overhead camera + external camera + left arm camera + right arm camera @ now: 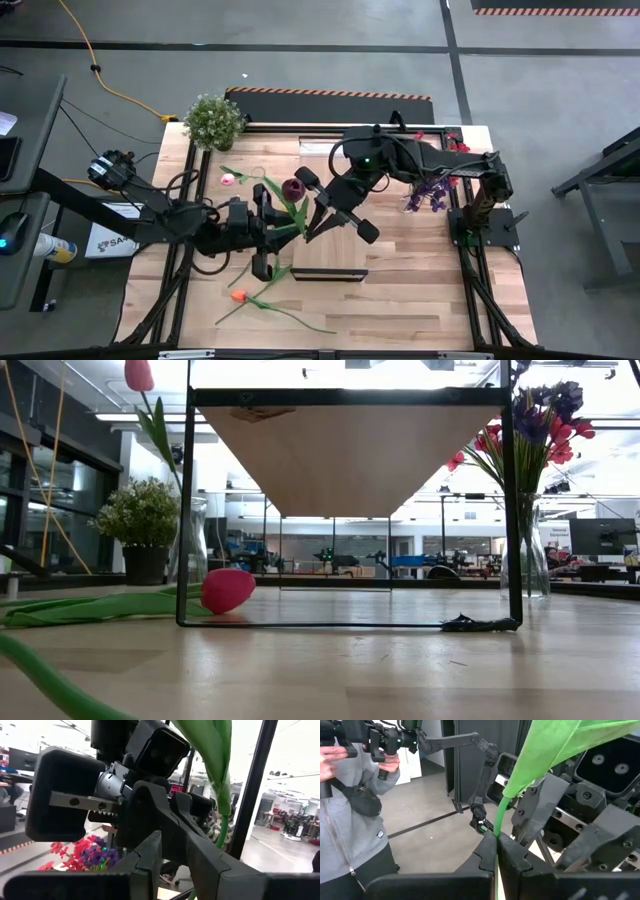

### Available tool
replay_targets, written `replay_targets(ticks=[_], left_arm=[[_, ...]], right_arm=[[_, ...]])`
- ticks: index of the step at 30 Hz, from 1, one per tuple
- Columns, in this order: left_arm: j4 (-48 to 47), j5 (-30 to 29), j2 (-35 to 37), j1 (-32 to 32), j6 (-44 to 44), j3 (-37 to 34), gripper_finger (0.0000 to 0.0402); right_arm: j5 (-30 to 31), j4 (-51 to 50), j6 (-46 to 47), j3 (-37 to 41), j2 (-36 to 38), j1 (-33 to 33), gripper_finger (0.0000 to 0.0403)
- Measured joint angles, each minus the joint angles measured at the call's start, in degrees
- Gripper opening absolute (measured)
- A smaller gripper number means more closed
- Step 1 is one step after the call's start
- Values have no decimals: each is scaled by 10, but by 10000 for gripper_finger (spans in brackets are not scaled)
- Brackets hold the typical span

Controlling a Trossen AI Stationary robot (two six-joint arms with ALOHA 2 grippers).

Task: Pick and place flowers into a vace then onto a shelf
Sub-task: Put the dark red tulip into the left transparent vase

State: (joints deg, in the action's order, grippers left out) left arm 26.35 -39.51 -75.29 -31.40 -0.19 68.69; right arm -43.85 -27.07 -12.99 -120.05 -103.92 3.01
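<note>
- The left gripper (283, 232) and the right gripper (312, 226) meet over the middle of the table (420, 290), both at the stem of a dark maroon flower (292, 189)
- The right gripper's fingers are closed on that stem; the left gripper's fingers sit at the same stem just beside it
- A pink flower (228, 179) lies on the boards near the potted plant (213, 120)
- An orange flower (238, 296) lies near the front edge
- A vase of purple and red flowers (432, 190) stands under the right arm
- The shelf (330, 260) sits just below the grippers
</note>
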Motion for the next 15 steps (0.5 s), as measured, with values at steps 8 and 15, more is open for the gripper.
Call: replay_targets(ticks=[8,15], left_arm=[[-15,-4,2,-6,-3,0,124],[-31,-17,9,-18,0,0,125]], right_arm=[[-3,-12,1,0,1,-11,0],[5,-32,10,0,5,-19,0]])
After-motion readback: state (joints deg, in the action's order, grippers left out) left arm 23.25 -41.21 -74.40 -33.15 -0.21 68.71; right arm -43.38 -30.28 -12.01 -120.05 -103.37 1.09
